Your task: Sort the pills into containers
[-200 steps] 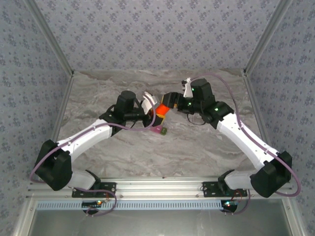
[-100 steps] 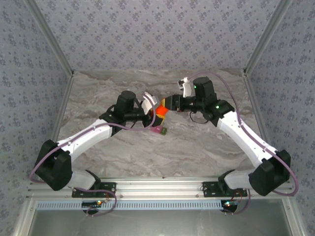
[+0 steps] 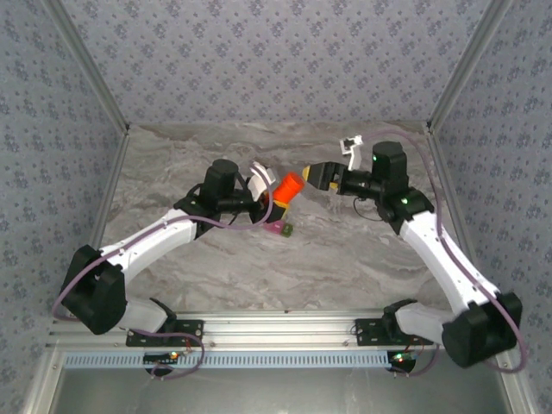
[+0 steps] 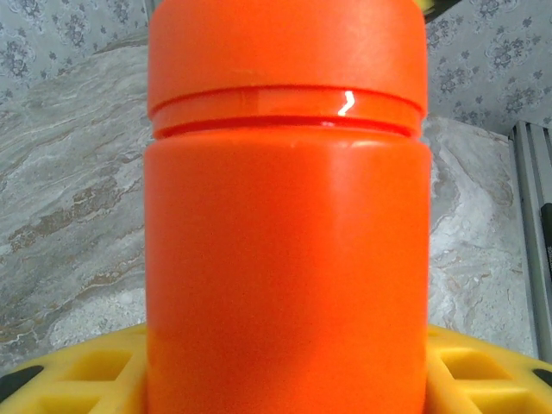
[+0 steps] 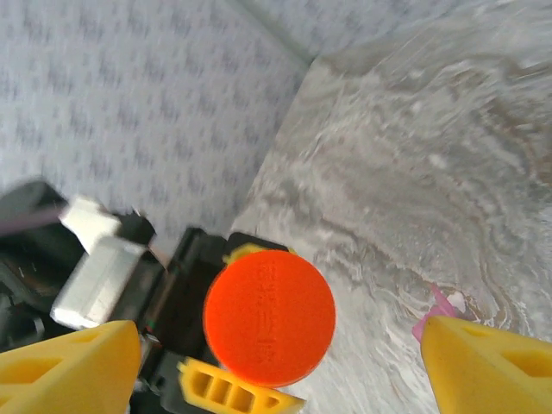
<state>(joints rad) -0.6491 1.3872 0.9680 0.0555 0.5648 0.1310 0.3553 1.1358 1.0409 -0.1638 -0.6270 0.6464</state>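
Showing the left gripper [image 3: 266,197] clamped on the tilted orange bottle [image 3: 290,185] near the pink-and-olive containers [image 3: 280,228] on the table, right gripper [image 3: 316,175] spread wide before the cap [image 5: 269,317]; an off-centre grasp could knock the bottle loose.

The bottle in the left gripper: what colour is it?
The bottle is orange; best in the left wrist view.
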